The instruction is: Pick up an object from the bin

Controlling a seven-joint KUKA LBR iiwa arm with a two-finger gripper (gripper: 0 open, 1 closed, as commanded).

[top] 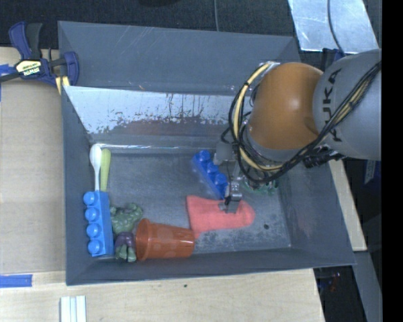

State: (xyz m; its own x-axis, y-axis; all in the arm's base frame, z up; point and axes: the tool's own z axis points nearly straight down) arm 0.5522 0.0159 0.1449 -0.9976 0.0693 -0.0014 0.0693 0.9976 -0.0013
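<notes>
**A:** What lies nearest you in the bin?

**B:** Along the front wall you have an orange cup [164,241] on its side. Its left end is against a green figure [125,225]. Left of that, a blue block [97,223] lies along the left wall.

**A:** And around the hand?

**B:** The hand [232,198] is down at the upper edge of a pink cloth [215,218], which lies mid-floor, just right of the cup. Whether it is spread or pressed together, I cannot tell you. A second blue block [207,170] lies close behind it, crowding that side.

**A:** How many of each?

**B:** You have two blue blocks, one cup, one figure and one cloth. One white spoon [103,170] lies further back on the left.

**A:** And the bin itself?

**B:** The bin [154,109] is grey metal with a scuffed floor and a streaked back wall.
</notes>
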